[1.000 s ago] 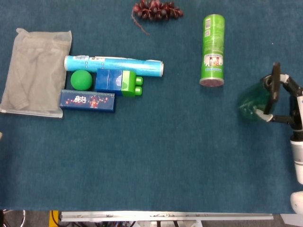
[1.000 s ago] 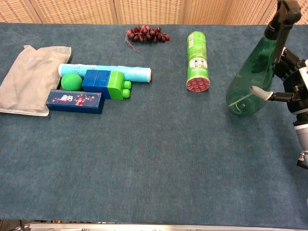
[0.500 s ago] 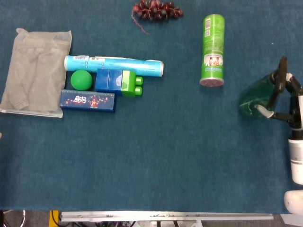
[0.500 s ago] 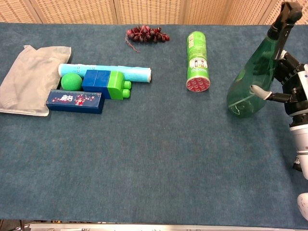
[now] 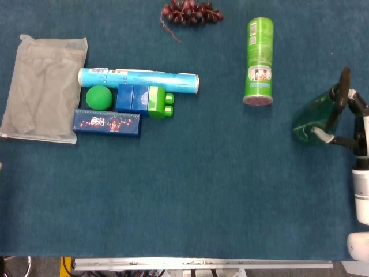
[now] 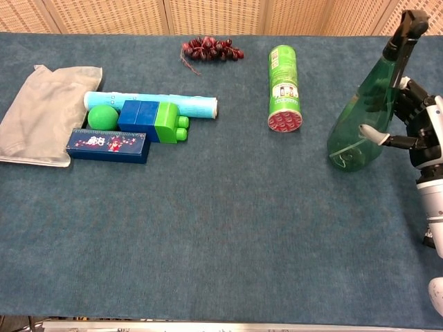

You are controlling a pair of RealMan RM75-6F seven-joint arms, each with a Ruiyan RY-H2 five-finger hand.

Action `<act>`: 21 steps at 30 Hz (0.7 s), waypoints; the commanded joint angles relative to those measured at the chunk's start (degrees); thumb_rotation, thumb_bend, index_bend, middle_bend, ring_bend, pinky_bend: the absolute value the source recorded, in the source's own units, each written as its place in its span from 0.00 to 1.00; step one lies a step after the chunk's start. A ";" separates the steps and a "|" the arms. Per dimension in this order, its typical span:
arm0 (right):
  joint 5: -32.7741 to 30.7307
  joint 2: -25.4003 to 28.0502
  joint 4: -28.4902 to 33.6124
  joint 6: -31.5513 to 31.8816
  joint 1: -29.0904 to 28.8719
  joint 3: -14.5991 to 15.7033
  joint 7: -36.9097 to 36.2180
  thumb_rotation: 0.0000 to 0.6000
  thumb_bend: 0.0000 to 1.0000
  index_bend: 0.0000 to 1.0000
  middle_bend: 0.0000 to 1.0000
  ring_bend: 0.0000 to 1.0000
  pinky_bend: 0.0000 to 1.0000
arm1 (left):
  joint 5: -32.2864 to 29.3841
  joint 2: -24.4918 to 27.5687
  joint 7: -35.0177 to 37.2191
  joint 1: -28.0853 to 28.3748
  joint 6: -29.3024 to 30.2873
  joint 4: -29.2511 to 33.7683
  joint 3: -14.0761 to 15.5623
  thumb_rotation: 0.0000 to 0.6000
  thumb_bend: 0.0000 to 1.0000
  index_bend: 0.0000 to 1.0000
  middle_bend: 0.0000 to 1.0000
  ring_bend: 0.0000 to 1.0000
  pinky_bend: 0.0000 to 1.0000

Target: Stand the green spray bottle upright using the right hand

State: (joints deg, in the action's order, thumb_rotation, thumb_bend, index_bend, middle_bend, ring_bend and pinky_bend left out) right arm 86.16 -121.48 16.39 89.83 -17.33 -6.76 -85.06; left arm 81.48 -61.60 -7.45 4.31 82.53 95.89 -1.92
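Right hand [image 6: 415, 128] holds the green spray bottle [image 6: 363, 128] at the right edge of the table [image 6: 228, 228], fingers around its body; the bottle stands with its base on the cloth, leaning a little. By size, next comes the grey pouch [image 5: 43, 86] at far left, then the light blue tube [image 5: 138, 81], the green can [image 5: 259, 60] lying down, the dark blue box [image 5: 106, 122], the blocks [image 5: 145, 101], the grapes [image 5: 191, 11], the green ball [image 5: 98, 97].

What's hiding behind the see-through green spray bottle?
Behind the green spray bottle sits the right hand, holding it. Some fingers curl round the front; others show dimly through the green plastic. The table under its base is covered.
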 commanded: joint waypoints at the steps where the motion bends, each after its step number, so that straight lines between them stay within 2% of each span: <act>1: -0.07 -0.07 -0.26 0.36 0.11 -0.02 0.47 1.00 0.01 0.53 0.51 0.40 0.56 | 0.00 0.02 -0.04 0.00 -0.01 0.06 0.02 1.00 0.02 0.41 0.12 0.09 0.35; 7: 0.11 0.22 -0.68 0.17 0.41 0.41 1.89 1.00 0.00 0.51 0.44 0.36 0.55 | -0.07 0.02 -0.17 0.03 -0.07 0.09 0.03 1.00 0.02 0.41 0.12 0.09 0.35; 12: 0.73 0.74 -0.92 -0.07 0.81 1.31 3.59 1.00 0.00 0.41 0.35 0.29 0.47 | -0.15 0.01 -0.23 0.05 -0.11 0.09 0.01 1.00 0.02 0.41 0.12 0.09 0.35; 17: 1.59 1.96 -0.40 0.44 1.46 2.39 5.00 1.00 0.00 0.26 0.27 0.22 0.41 | -0.12 -0.01 -0.35 0.06 -0.10 0.10 0.04 1.00 0.02 0.41 0.12 0.09 0.35; 21: 1.91 2.94 0.48 1.32 2.02 2.78 5.77 1.00 0.00 0.21 0.23 0.19 0.37 | -0.02 -0.05 -0.50 0.05 -0.04 0.15 0.10 1.00 0.02 0.41 0.12 0.09 0.35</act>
State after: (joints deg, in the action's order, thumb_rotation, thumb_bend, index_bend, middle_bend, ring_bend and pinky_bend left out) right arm 88.00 -118.66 16.73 91.02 -15.43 -4.07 -79.42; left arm 81.45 -61.64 -7.96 4.36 82.49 96.04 -1.83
